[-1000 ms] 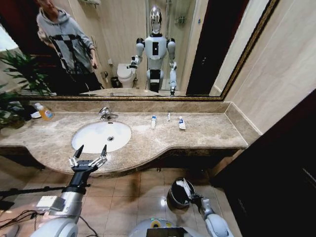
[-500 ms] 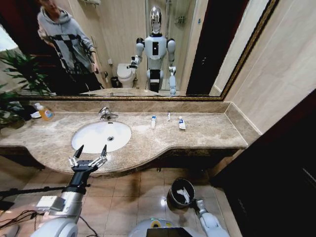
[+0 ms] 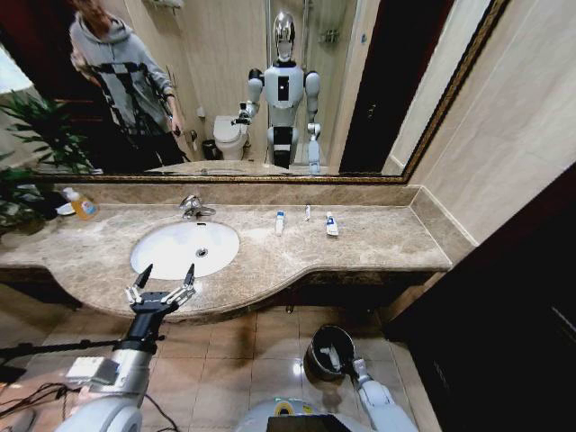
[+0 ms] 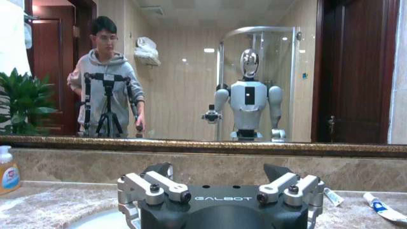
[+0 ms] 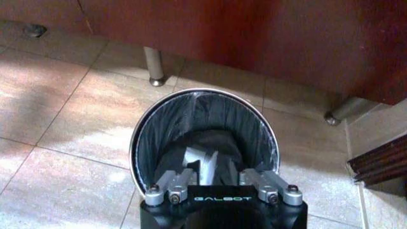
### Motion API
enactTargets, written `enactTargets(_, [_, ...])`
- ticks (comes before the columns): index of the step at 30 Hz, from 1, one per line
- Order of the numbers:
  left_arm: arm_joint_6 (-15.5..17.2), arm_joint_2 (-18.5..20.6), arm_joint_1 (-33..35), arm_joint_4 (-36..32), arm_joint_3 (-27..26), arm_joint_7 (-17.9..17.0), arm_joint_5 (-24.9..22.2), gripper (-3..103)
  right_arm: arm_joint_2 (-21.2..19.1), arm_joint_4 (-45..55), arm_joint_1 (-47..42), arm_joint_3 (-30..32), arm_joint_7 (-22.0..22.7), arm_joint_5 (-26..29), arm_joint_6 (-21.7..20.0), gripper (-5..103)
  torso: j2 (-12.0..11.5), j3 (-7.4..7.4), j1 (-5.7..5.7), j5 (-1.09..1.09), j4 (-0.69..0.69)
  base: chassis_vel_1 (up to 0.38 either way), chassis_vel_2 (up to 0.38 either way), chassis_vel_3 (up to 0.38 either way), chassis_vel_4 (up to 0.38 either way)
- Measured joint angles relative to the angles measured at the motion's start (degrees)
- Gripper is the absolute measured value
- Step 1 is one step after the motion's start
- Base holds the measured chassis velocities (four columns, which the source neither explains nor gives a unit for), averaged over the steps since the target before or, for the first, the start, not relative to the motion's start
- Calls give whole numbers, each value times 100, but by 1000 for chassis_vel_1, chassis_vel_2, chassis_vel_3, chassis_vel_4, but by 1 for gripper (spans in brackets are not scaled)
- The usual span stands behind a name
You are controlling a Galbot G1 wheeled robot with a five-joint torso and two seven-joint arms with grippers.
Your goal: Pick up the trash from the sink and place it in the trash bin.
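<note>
The white oval sink [image 3: 171, 256] is set in the marble counter, and my left gripper [image 3: 167, 273] hovers open at its front rim; its fingers [image 4: 159, 172] frame the mirror in the left wrist view. Trash lies on the counter right of the basin: a white tube [image 3: 279, 222], a thin stick [image 3: 307, 212] and another tube [image 3: 331, 224], also seen as a tube [image 4: 380, 209]. On the floor stands the dark trash bin [image 3: 317, 360] with its shiny rim [image 5: 136, 143]. My right gripper [image 3: 337, 358] [image 5: 216, 168] reaches into it, its jaws opening over a white piece of trash [image 5: 202, 161].
An orange-yellow soap bottle [image 3: 83, 205] stands at the counter's far left beside a plant [image 3: 27, 144]. The chrome faucet [image 3: 192, 207] is behind the basin. Dark cabinet legs [image 5: 152, 67] stand behind the bin on the tiled floor. A wall closes the right side.
My right gripper has gone down from above the bin's rim into the bin with the white piece. The left arm has stayed where it was.
</note>
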Motion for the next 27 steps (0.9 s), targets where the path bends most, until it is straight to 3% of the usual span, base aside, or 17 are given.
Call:
enactTargets(3, [0,0,0,0,0,0,0,100,-2,58,-66,8,-1,-42,23,47,0,0,0,0,0,0,0,0,0])
enactTargets(9, [0,0,0,0,0,0,0,100,-12,233,-201,22,-33,-85,59,63,0,0,0,0,0,0,0,0,0])
enactTargets(13, [0,0,0,0,0,0,0,100,-26,586,-462,23,-3,-120,123,86,0,0,0,0,0,0,0,0,0])
enactTargets(14, [0,0,0,0,0,0,0,100,-26,586,-462,23,-3,-120,123,86,0,0,0,0,0,0,0,0,0])
enactTargets(16, [0,0,0,0,0,0,0,100,-30,766,-580,23,3,-121,124,95,0,0,0,0,0,0,0,0,0])
enactTargets(27, [0,0,0,0,0,0,0,100,-8,1425,-955,64,80,18,84,100,0,0,0,1,0,0,0,0,0])
